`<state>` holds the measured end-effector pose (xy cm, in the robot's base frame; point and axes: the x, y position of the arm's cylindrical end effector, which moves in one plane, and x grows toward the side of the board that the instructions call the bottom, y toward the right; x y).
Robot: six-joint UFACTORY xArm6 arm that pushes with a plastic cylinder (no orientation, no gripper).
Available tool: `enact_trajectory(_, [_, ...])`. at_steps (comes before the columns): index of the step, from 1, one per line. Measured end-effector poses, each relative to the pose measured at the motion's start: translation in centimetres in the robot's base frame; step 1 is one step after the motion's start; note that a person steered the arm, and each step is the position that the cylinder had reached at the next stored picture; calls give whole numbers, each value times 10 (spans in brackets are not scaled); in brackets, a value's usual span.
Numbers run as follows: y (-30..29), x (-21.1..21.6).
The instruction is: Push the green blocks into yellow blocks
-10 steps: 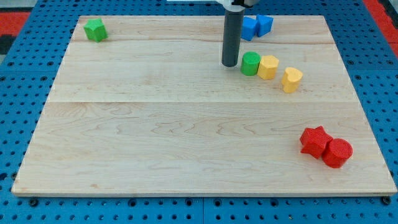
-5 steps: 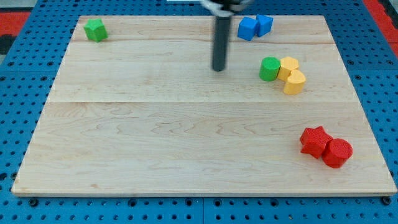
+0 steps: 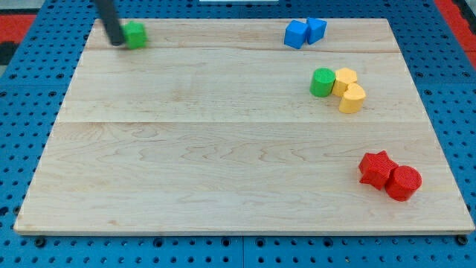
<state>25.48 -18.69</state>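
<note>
A green round block (image 3: 322, 82) sits at the view's right, touching a yellow block (image 3: 345, 78), with a second yellow block (image 3: 352, 98) just below and against the first. A second green block (image 3: 134, 35), angular in shape, lies near the board's top left corner. My tip (image 3: 117, 41) stands at this block's left side, touching it or nearly so. The rod leans up and to the left out of the view.
Two blue blocks (image 3: 303, 32) sit together at the top edge, right of centre. A red star block (image 3: 375, 168) and a red round block (image 3: 404, 182) touch each other at the lower right. The wooden board (image 3: 223, 149) lies on a blue pegboard.
My tip has swept from the board's upper middle to the top left corner. The top-left green block has shifted to the right. The round green block and the yellow blocks have not moved in the last half second.
</note>
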Motion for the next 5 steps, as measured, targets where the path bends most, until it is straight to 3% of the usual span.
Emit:
enact_trajectory(2, [-27,-19])
enact_trajectory(3, [-1,-41])
enact_trajectory(4, [64,-29])
enact_trajectory(5, [138,18])
